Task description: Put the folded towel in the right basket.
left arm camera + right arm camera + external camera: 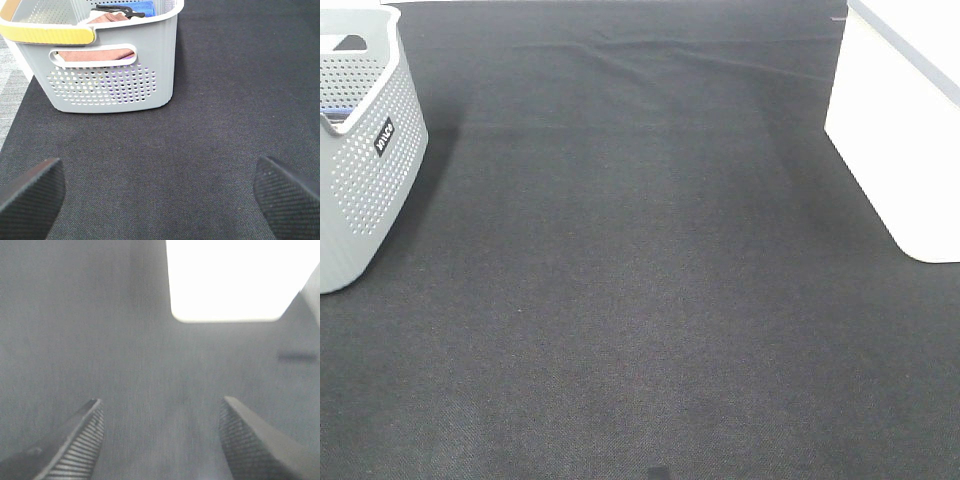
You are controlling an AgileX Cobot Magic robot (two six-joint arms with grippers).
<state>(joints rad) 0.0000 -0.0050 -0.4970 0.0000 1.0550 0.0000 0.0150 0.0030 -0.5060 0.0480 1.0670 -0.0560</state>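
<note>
Overhead: we see a dark mat [640,280] with a grey perforated basket [365,170] at its left edge and a white basket [900,140] at its right edge. Neither arm shows in that view.

Left gripper [160,192]: we see the fingers [30,192] spread wide, nothing between them, only bare mat below. It faces the grey perforated basket, which has a yellow handle strip [50,34] on its rim. Through the side slot and over the rim we see reddish-brown folded towels [92,54], plus a blue cloth [137,7] at the far end.

Right gripper [160,440]: fingers [80,442] parted, empty, over mat. The picture is blurred and overexposed; the white basket [235,280] sits ahead of it as a bright block, contents not visible.
</note>
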